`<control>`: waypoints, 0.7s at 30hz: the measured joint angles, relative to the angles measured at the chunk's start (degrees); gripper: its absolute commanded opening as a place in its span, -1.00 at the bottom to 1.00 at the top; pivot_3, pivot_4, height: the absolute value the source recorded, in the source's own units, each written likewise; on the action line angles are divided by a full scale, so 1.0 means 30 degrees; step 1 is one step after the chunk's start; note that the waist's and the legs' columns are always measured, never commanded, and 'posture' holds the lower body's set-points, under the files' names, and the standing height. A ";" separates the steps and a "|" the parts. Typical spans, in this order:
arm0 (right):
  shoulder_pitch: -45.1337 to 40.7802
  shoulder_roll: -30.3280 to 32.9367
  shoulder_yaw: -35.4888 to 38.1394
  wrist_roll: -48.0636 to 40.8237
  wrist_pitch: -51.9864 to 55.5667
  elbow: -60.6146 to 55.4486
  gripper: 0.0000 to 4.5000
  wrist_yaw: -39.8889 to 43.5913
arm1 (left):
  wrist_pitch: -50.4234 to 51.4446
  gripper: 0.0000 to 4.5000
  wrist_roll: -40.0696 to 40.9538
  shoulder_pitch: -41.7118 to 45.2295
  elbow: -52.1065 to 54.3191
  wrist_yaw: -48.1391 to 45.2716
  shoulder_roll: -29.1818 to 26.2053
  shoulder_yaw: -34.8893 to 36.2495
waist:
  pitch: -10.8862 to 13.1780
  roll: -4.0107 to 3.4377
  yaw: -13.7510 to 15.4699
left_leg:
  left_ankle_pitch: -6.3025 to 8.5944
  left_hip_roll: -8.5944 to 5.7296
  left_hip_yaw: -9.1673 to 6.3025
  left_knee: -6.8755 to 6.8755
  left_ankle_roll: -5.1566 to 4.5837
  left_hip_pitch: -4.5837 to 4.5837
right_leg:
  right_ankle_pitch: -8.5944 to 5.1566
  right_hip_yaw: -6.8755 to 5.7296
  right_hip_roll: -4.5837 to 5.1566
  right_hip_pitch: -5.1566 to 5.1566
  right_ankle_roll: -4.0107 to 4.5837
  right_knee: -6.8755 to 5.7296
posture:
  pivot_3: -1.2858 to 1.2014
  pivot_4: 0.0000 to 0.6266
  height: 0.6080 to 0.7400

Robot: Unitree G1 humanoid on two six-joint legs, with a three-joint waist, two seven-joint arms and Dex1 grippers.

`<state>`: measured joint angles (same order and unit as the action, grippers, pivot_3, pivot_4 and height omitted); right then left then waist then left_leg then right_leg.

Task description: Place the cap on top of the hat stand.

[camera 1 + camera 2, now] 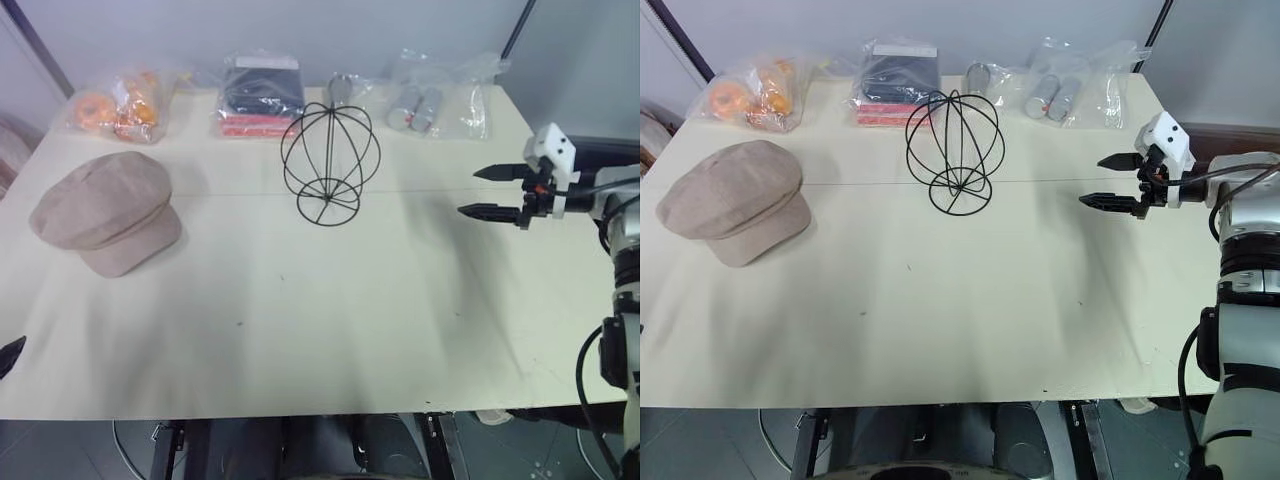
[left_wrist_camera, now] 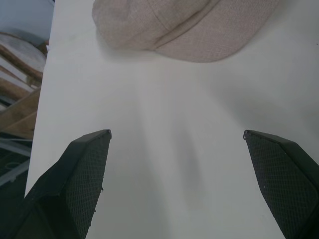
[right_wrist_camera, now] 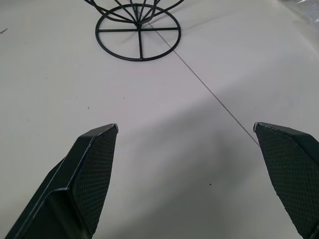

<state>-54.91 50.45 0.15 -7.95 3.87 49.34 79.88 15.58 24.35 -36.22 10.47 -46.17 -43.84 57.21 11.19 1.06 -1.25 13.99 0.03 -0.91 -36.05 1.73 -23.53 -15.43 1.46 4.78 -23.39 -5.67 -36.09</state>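
Head cameras first: I see my right gripper point(image 1: 482, 191) held out over the right side of the table point(image 1: 330, 330), pointing in toward the middle, its two black fingers spread wide with nothing between them. It hangs in the air well apart from the hat stand point(image 1: 329, 162), which stands upright near the table's centre toward the far edge, empty on top. The cap point(image 1: 108, 210) lies flat on the left side of the table, brim toward me, well apart from the stand. Along the far edge I count plastic bags: one with orange items point(image 1: 118, 103), one with a dark folded thing point(image 1: 262, 93), one with grey cylinders point(image 1: 430, 100).

Left wrist camera now: my left gripper point(image 2: 177, 135) has its fingers point(image 2: 82, 169) far apart and empty above bare table. The cap's brim sits just ahead of them, not touched. Here I get the table's left edge and some stacked wood beyond it, which the head views give me only in part.

Right wrist camera: fingers point(image 3: 89, 174) wide apart, empty. Ahead is the stand's round ring base with its spokes, seen close, and a thin seam point(image 3: 209, 94) running across the tabletop between the fingers.
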 measured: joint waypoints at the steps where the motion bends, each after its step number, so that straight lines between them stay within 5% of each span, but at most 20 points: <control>1: 0.0001 0.0001 0.0000 0.0000 -0.0063 0.0010 1.00 0.0003 | 0.0011 0.99 -0.0011 0.0000 0.0004 -0.0009 0.0000 0.0000 | 0.0000 0.0000 -0.0002 | 0.0000 0.0000 0.0001 -0.0002 0.0000 0.0000 | 0.0000 0.0001 -0.0002 0.0001 0.0000 -0.0001 | 0.03 -0.52 1.00; 16: 0.0003 0.0003 0.0007 0.0005 -0.0300 0.0661 1.00 0.0133 | 0.0512 0.99 0.0049 0.0556 0.0288 -0.0387 -0.0005 -0.0010 | 0.0000 0.0001 -0.0012 | -0.0002 -0.0018 0.0010 -0.0025 -0.0001 0.0012 | 0.0025 0.0001 -0.0039 0.0011 -0.0045 -0.0027 | 0.03 -0.52 1.00; 21: 0.0359 0.0015 0.0091 -0.0416 0.0430 -0.0693 1.00 0.0732 | 0.0442 0.99 -0.0770 0.1256 0.3110 0.0246 -0.0051 -0.1214 | -0.0001 -0.0001 0.0081 | -0.0002 -0.0021 0.0005 -0.0046 0.0000 0.0015 | 0.0034 0.0004 -0.0033 0.0036 -0.0061 -0.0033 | 0.03 -0.52 1.00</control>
<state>-53.83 50.49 0.42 -9.20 5.16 47.26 82.07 16.90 22.04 -32.45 19.80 -45.44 -44.00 53.57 11.19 1.06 -1.01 13.98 -0.03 -0.89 -36.19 1.72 -23.49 -15.33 1.47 4.68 -23.28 -5.85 -36.19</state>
